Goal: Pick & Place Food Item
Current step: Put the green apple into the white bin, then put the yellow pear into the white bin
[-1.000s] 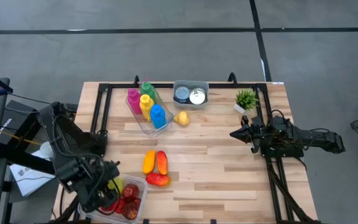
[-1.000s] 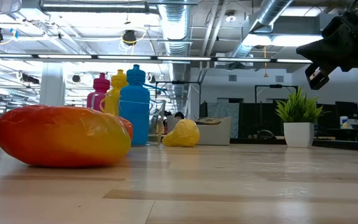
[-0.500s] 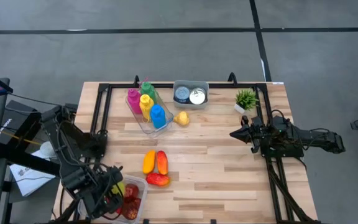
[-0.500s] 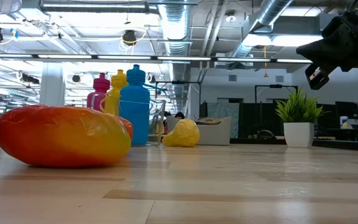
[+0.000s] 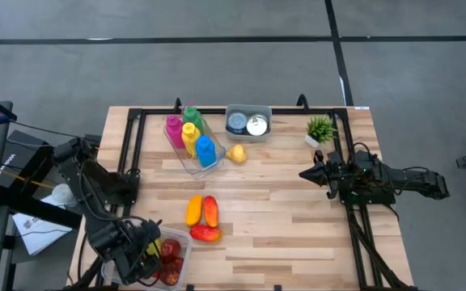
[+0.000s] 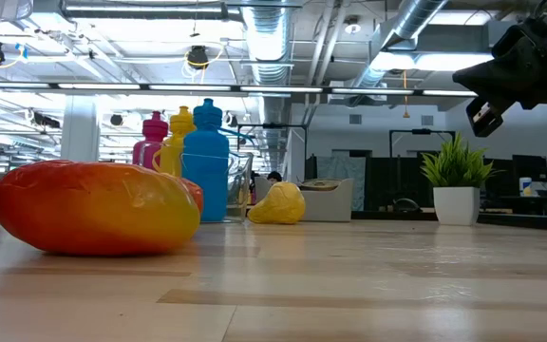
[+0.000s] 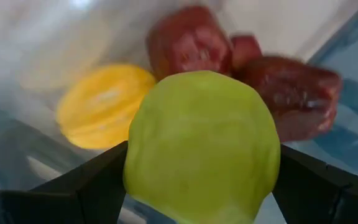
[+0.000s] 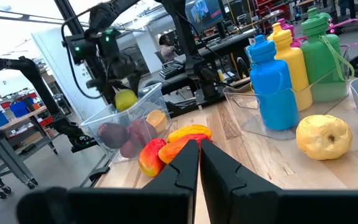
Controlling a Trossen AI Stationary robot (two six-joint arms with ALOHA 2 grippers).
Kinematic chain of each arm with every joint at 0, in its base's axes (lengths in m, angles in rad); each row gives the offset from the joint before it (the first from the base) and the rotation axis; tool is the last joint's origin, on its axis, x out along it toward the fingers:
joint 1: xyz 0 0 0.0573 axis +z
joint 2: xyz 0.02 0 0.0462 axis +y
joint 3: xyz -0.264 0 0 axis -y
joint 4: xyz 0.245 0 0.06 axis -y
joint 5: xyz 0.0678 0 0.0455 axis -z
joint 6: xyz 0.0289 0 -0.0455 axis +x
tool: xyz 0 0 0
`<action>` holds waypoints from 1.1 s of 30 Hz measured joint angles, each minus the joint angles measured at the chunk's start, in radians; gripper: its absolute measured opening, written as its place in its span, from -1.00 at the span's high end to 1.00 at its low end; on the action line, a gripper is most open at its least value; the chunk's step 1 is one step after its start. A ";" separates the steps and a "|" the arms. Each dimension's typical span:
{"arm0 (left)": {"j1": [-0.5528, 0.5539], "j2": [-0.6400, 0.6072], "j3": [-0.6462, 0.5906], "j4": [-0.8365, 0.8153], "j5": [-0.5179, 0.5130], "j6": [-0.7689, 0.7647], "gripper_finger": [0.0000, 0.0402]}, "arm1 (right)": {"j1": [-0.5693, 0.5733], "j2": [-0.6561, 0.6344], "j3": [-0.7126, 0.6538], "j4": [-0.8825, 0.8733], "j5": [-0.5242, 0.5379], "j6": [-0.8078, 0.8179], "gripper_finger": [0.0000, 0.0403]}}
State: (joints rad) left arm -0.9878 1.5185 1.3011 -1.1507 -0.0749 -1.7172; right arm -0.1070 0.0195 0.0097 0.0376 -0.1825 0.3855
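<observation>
My left gripper (image 5: 141,249) points down at the table's near left corner, over a clear plastic bin (image 5: 181,237), and is shut on a yellow-green fruit (image 7: 201,146). The right wrist view shows this fruit (image 8: 125,99) at about the height of the bin's rim (image 8: 143,94). Dark red fruits (image 7: 188,43) and a yellow one (image 7: 101,106) lie in the bin below it. My right gripper (image 5: 304,173) is shut and level over the table's right side, touching nothing. My left gripper pinches the yellow-green fruit by two opposite sides (image 7: 134,163) between its two fingers (image 7: 86,186). The fingers come from above, pointing down. The fruit hangs clear, above the fruits in the bin.
Three orange-red fruits (image 5: 203,217) lie mid-table, just right of the bin. A clear tray of coloured bottles (image 5: 191,139), a yellow pear (image 5: 236,153), a grey tub with cans (image 5: 247,123) and a small potted plant (image 5: 320,129) stand along the far side.
My left gripper has come down and a little toward the table's near edge with the yellow-green fruit, down toward the clear bin. It has stayed shut on the fruit.
</observation>
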 joint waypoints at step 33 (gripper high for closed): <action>0.088 -0.008 -0.185 0.338 0.202 0.042 -0.77 | 0.000 0.000 0.000 0.000 0.000 0.000 0.94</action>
State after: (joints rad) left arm -0.8994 1.5100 1.1156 -0.8127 0.1271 -1.6748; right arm -0.1071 0.0194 0.0097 0.0376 -0.1825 0.3857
